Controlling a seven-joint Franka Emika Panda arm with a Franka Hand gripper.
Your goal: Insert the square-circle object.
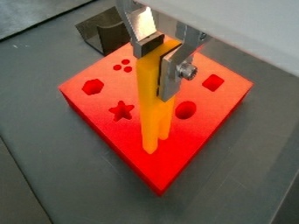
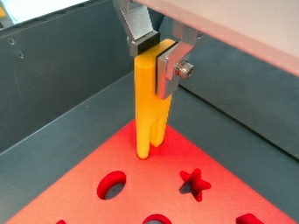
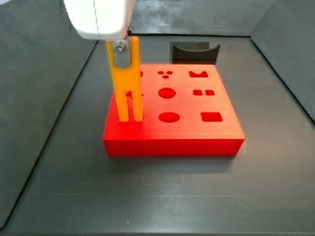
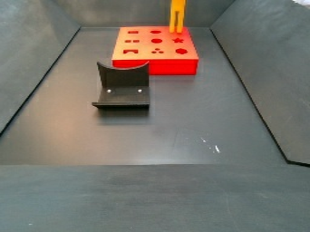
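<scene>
The square-circle object [image 3: 125, 85] is a long orange-yellow bar, held upright, with its lower end split into two prongs [image 2: 145, 144]. My gripper [image 1: 160, 54] is shut on its upper end, as both wrist views show [image 2: 162, 56]. The bar hangs over the red block [image 3: 185, 129], which has shaped holes in its top face. In a side view the prongs are low over the block's left part, beside the holes. I cannot tell whether they touch the surface. In a side view the bar [image 4: 179, 14] shows at the block's far edge [image 4: 155, 62], with the gripper out of frame.
A dark fixture with a curved notch [image 4: 121, 87] stands on the grey floor apart from the red block; it also shows in a side view [image 3: 194, 51]. Grey sloping walls [image 4: 36, 72] enclose the floor on all sides.
</scene>
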